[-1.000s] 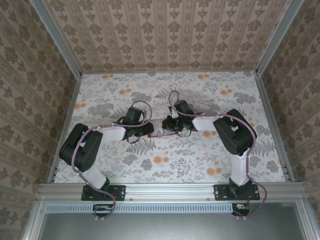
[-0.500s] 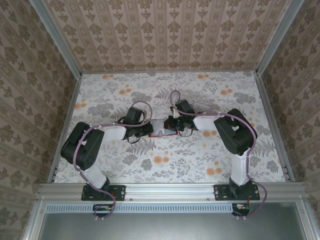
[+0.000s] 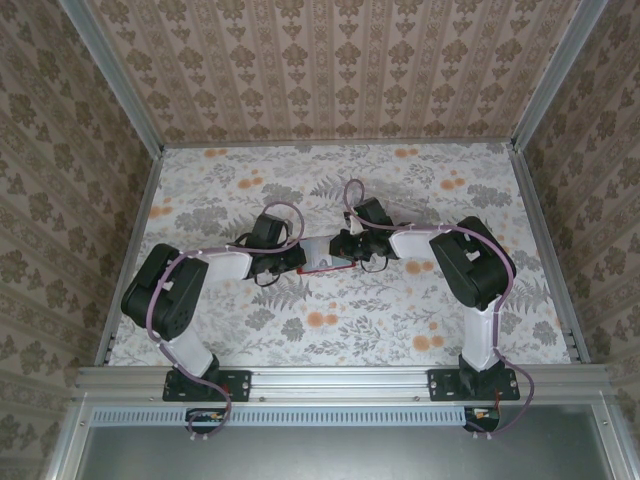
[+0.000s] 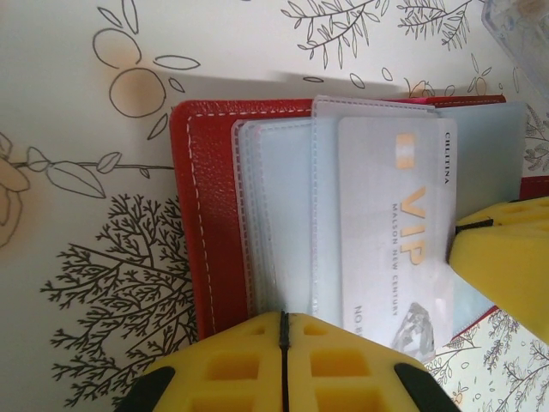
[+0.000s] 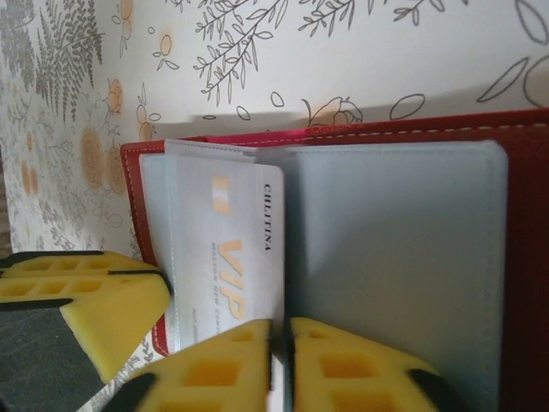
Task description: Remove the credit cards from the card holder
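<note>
The red card holder (image 4: 193, 197) lies open on the floral table, and is a red sliver (image 3: 322, 267) between both grippers from above. A whitish VIP credit card (image 4: 395, 223) sticks partway out of a clear pocket. My left gripper (image 4: 283, 322) is shut on the edge of a clear pocket leaf of the holder. My right gripper (image 5: 280, 330) has its jaws a sliver apart, with the long edge of the credit card (image 5: 236, 249) in the gap against one finger. A grey-blue pocket page (image 5: 395, 249) lies to that card's right. From above, the left gripper (image 3: 305, 258) and right gripper (image 3: 342, 248) almost touch.
A clear plastic piece (image 4: 523, 26) lies just beyond the holder's far corner. The right gripper's yellow finger (image 4: 506, 266) crowds the left wrist view, and the left gripper's finger (image 5: 94, 309) crowds the right wrist view. Patterned walls (image 3: 60, 200) enclose the table.
The right wrist has drifted slightly to the right over the holder. The left arm has hardly moved.
</note>
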Robot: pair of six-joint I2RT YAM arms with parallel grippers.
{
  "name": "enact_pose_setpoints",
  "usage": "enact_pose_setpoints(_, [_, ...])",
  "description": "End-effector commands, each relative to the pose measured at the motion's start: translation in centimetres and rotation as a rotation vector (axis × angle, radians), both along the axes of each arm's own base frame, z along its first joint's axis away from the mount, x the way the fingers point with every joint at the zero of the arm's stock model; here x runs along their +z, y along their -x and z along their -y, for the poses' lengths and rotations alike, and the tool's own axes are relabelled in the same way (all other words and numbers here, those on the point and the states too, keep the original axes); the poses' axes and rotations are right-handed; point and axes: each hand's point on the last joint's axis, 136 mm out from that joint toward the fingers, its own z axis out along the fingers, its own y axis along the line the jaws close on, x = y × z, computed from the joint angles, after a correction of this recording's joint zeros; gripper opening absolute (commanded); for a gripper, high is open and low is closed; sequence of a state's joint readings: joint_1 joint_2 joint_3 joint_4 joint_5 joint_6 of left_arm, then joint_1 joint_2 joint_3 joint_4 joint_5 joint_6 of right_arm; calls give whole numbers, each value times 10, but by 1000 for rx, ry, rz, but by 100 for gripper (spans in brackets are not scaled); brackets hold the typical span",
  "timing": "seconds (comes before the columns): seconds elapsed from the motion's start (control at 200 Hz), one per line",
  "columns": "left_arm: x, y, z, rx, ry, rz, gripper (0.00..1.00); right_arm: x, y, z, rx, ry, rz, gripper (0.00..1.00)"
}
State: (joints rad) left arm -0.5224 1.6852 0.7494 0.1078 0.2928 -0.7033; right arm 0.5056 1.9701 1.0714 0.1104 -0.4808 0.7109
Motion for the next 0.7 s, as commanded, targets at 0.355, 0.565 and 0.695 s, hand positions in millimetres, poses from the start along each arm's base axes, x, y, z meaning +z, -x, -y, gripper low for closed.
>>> enact_pose_setpoints(0.355, [-21, 14, -11, 15, -51, -77, 6, -8, 3, -17, 15, -81, -32, 21])
enact_pose_setpoints(0.565, [-19, 14, -11, 13, -50, -75, 6, -12, 3, -16, 5, -69, -38, 11])
enact_pose_setpoints(0.695, [-18, 14, -12, 15, -52, -73, 5, -12, 2, -9, -9, -61, -36, 0])
